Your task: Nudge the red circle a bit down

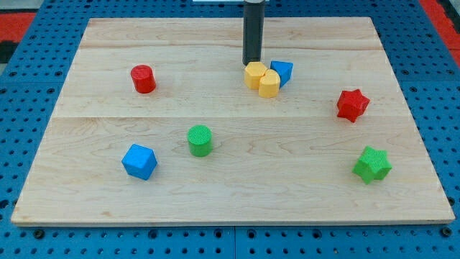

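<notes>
Rod's end, my tip [251, 63], gripped nothing and sat near the wooden board's [230, 198] top edge, touching the yellow blocks [261, 78] beside a blue block [282, 71]. Red circle [143, 78] stood well apart, toward the top-left corner. No readable writing. Blue perforated table [230, 244] underneath.

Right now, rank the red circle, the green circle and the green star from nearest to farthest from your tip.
My tip sits at the view's top, just above the yellow blocks.
1. Green circle, below and left of the tip.
2. Red circle, far left, level with the tip.
3. Green star, lower right.
</notes>
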Tool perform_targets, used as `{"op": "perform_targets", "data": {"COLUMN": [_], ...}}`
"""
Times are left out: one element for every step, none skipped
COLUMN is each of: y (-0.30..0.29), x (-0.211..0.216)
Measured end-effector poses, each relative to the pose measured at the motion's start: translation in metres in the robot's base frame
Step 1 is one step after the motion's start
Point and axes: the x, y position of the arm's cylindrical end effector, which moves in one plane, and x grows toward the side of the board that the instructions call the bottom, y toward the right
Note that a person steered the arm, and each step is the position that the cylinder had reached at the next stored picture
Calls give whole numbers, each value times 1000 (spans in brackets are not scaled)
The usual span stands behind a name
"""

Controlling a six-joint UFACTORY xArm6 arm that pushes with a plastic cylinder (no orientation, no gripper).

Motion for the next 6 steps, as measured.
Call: {"op": "perform_targets", "data": {"y": [-32,-81,-113,-168,-193,-193], "x": [-1,8,-3,-9,3,18]}}
